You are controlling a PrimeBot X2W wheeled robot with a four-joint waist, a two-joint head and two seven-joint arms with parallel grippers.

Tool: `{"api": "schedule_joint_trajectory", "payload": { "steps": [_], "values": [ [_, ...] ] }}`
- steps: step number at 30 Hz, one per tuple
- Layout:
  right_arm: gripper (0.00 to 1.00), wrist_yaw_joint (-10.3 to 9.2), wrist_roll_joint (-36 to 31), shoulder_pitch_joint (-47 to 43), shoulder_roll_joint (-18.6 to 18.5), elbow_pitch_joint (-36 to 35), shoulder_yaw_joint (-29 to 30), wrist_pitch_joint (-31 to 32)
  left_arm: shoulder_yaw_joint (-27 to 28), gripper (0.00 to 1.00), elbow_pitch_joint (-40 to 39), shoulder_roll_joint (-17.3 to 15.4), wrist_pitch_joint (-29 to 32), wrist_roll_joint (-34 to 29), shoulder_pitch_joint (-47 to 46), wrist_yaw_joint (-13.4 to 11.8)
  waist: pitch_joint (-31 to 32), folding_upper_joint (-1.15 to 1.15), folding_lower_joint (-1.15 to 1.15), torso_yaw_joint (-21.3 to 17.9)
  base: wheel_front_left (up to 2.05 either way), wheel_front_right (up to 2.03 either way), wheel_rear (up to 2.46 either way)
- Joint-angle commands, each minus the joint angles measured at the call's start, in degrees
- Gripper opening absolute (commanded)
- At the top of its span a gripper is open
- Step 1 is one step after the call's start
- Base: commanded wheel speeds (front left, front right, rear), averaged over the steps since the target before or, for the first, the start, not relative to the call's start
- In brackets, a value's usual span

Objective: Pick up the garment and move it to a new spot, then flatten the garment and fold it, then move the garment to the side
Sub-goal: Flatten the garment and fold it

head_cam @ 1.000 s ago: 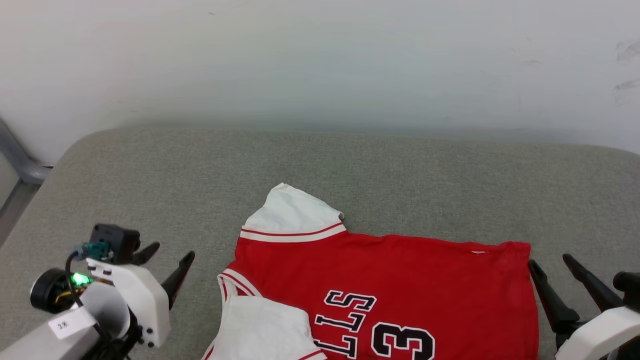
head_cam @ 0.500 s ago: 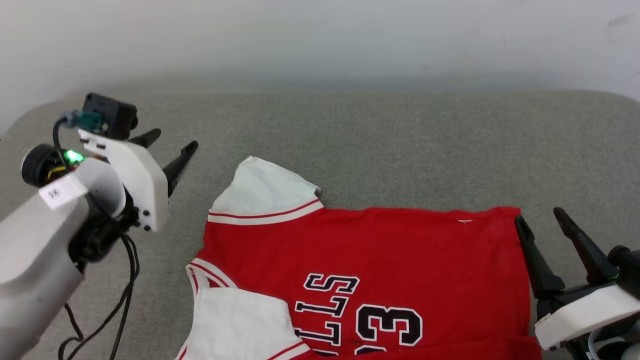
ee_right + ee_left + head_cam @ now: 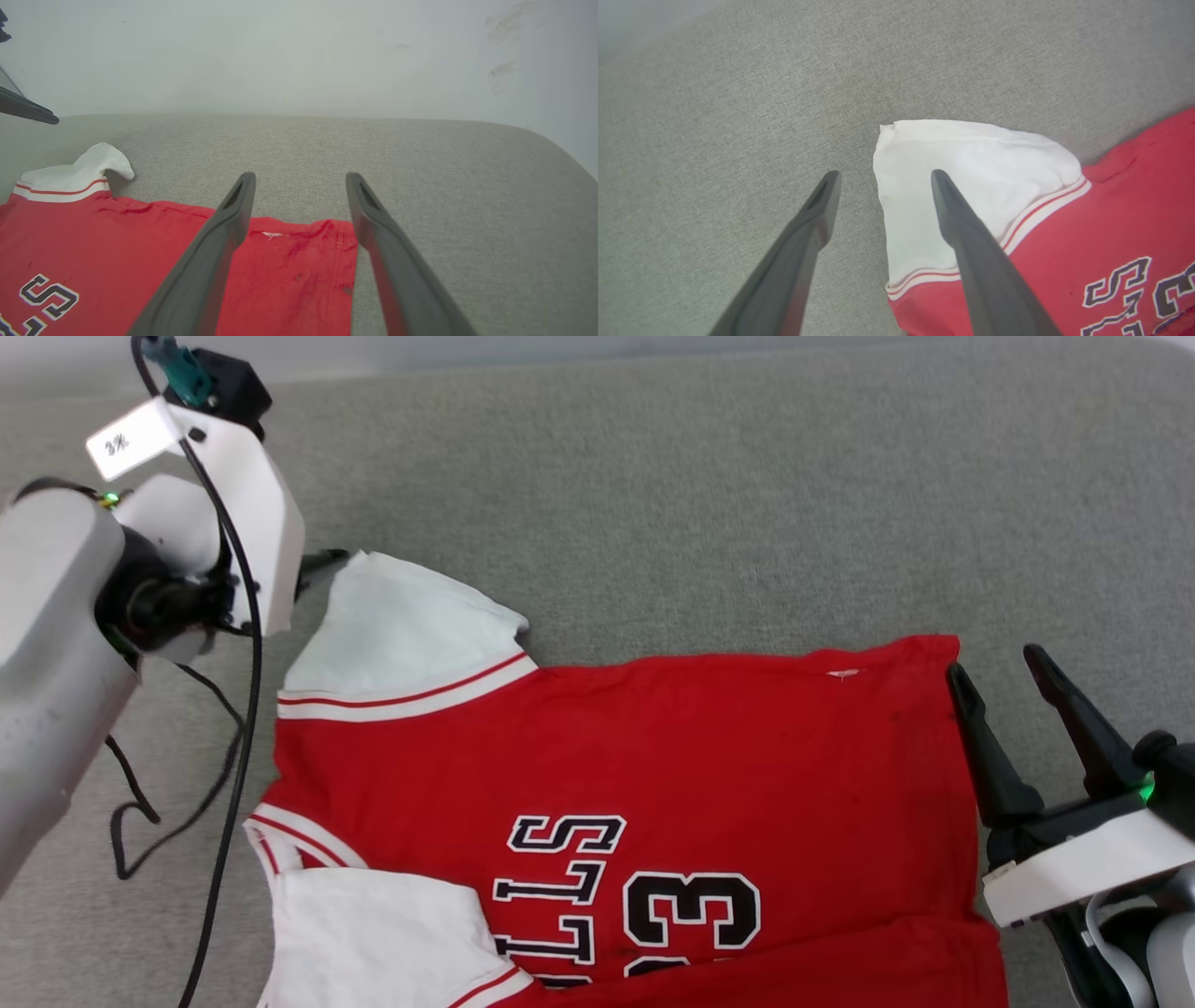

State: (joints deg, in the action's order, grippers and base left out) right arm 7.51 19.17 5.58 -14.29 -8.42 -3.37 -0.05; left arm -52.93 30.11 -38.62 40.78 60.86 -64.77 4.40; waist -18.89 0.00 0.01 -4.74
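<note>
**Spotter:** Looking down from the head camera, where do you find the shirt?

**Guide:** You have the red shirt (image 3: 653,737) spread on the grey cushion (image 3: 709,476), running from the middle of that view down past 6 o'clock. Its printed face is up, with black white-edged lettering (image 3: 560,887) and a "3" (image 3: 691,915) toward 6 o'clock. One white sleeve (image 3: 401,625) points to 10 o'clock. The other sleeve (image 3: 373,933) lies at 7 o'clock, cut off by the frame.

**Spotter:** And your left pincer?

**Guide:** Your left pincer (image 3: 883,173) sits at 10 o'clock of the shirt, its two fingers apart and holding nothing. Through its wrist camera you see one finger over bare cushion and the other over the white sleeve, with the sleeve's edge between them. Whether the tips touch the cloth, you cannot tell.

**Spotter:** The right one?

**Guide:** Your right pincer (image 3: 997,663) is at 4 o'clock in the head view, just beside the shirt's bottom hem, likewise spread wide and empty. From its wrist camera the corner of the hem lies between the fingers: one crosses red cloth, the other grey cushion. You can spot a small white tag (image 3: 843,674) on the shirt's far edge, toward 1 o'clock. A pale wall (image 3: 280,56) rises behind the cushion at 12 o'clock.
</note>
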Motion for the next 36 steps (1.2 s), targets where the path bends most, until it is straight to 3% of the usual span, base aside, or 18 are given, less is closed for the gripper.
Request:
{"api": "schedule_joint_trajectory", "payload": {
  "steps": [1, 16, 17, 18, 26, 36],
  "values": [
    [1.0, -0.05, -0.06, 1.24, -0.07, -0.3, -0.24, -0.36, -0.14, 1.0, 0.47, 0.1, 0.53, -0.42, -0.8, 0.18, -2.16, 0.0, -0.01, -1.37, 0.0, 0.0, 0.0],
    [1.0, -0.05, -0.16, 5.2, -0.35, 0.54, -1.32, -0.93, -4.84, 1.0, 11.19, 3.33, 2.38, -2.43, -2.41, 2.52, -7.54, 0.0, -0.01, -3.17, 0.0, 0.0, 0.0],
    [1.0, -0.05, -0.19, 5.25, -0.37, 0.58, -1.23, -0.92, -5.25, 0.95, 11.59, 3.53, 2.8, -2.1, -1.77, 2.62, -7.47, 0.0, -0.01, -3.12, 0.0, 0.0, 0.0],
    [1.0, -0.05, -0.21, 5.31, -0.4, 0.63, -1.1, -0.88, -5.56, 0.0, 11.89, 3.61, 3.02, -1.93, -1.29, 2.69, -7.34, 0.0, -0.01, -3.04, 0.0, 0.0, 0.0],
    [1.0, -0.05, -0.08, 7.19, -2.74, 0.54, -0.61, 1.08, -6.16, 0.0, 10.86, 3.82, -2.53, -2.6, -2.32, 2.98, -4.08, 0.0, -0.01, -1.53, 0.0, 0.0, 0.0],
    [1.0, -0.05, 8.63, 16.36, -15.54, 3.48, -3.38, 17.4, -8.94, 0.0, 3.3, 3.39, -9.0, -2.36, -1.69, 3.01, 1.88, 0.0, -0.01, 2.04, 0.0, 0.0, 0.0]
  ]
}}
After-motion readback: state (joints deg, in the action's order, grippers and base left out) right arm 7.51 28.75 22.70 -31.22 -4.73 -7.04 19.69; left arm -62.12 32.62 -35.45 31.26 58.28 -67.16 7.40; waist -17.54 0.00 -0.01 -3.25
